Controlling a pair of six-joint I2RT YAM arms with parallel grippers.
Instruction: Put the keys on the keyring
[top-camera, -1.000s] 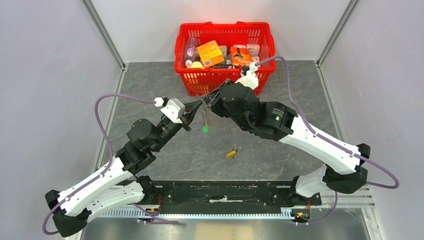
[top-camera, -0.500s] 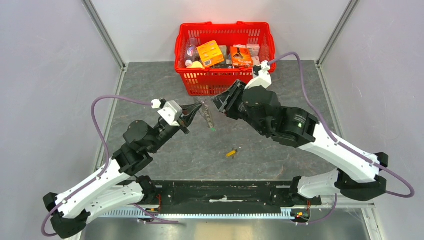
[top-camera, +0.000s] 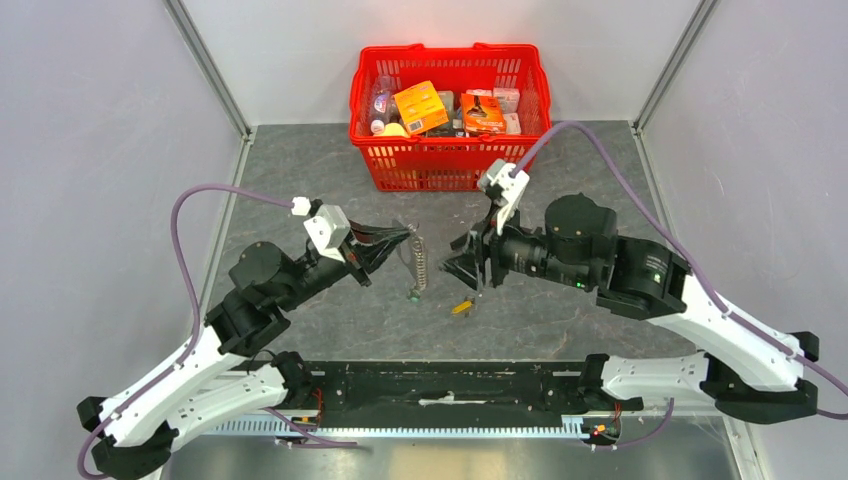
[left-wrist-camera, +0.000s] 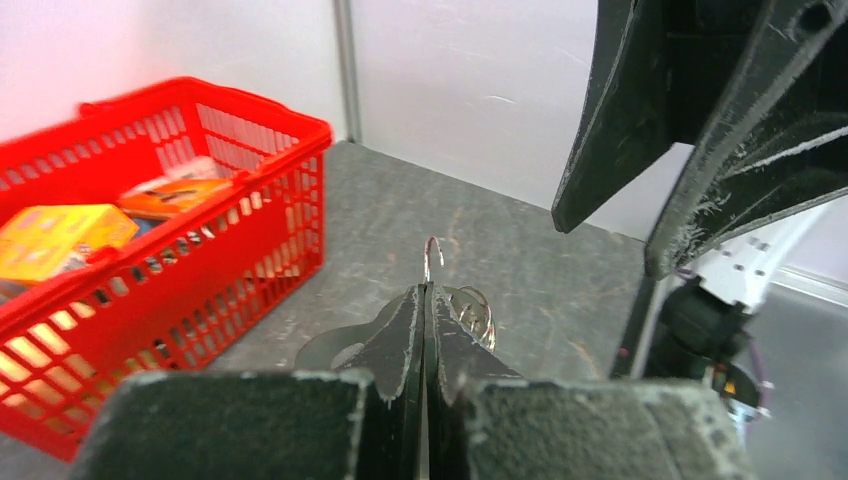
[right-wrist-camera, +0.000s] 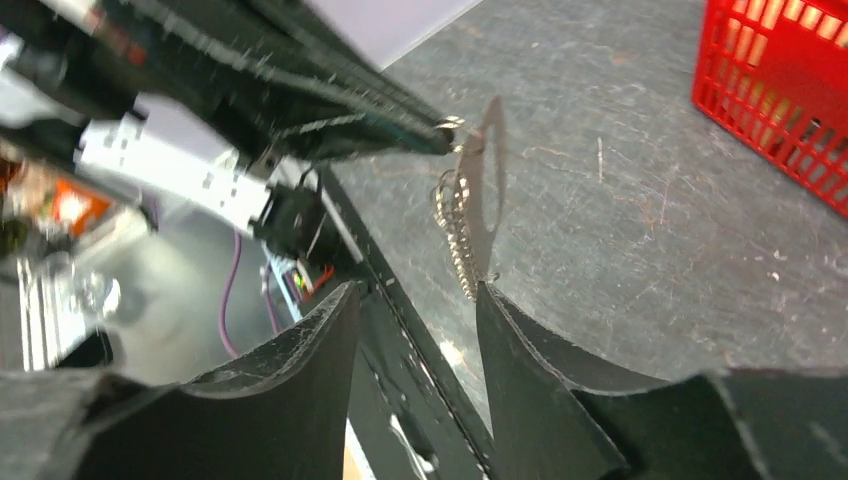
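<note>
My left gripper (top-camera: 402, 237) is shut on the top of the keyring (top-camera: 416, 264), a thin wire loop with a coiled stretch that hangs down from the jaws. A tiny green key (top-camera: 412, 295) hangs at its lower end. In the left wrist view the wire tip (left-wrist-camera: 430, 258) sticks out past the shut gripper (left-wrist-camera: 425, 292). The yellow key (top-camera: 462, 306) lies on the grey table just below my right gripper (top-camera: 462, 268), which is open and empty, right of the ring. In the right wrist view the keyring (right-wrist-camera: 455, 228) hangs just beyond the open gripper (right-wrist-camera: 415, 292).
A red basket (top-camera: 450, 172) full of packets stands at the back of the table; it also shows in the left wrist view (left-wrist-camera: 250, 215) and the right wrist view (right-wrist-camera: 780, 70). The black base rail (top-camera: 450, 385) runs along the near edge.
My right gripper has drawn away from the ring's top and swung down towards the near side, above the yellow key. My left gripper has carried the hanging ring slightly nearer.
</note>
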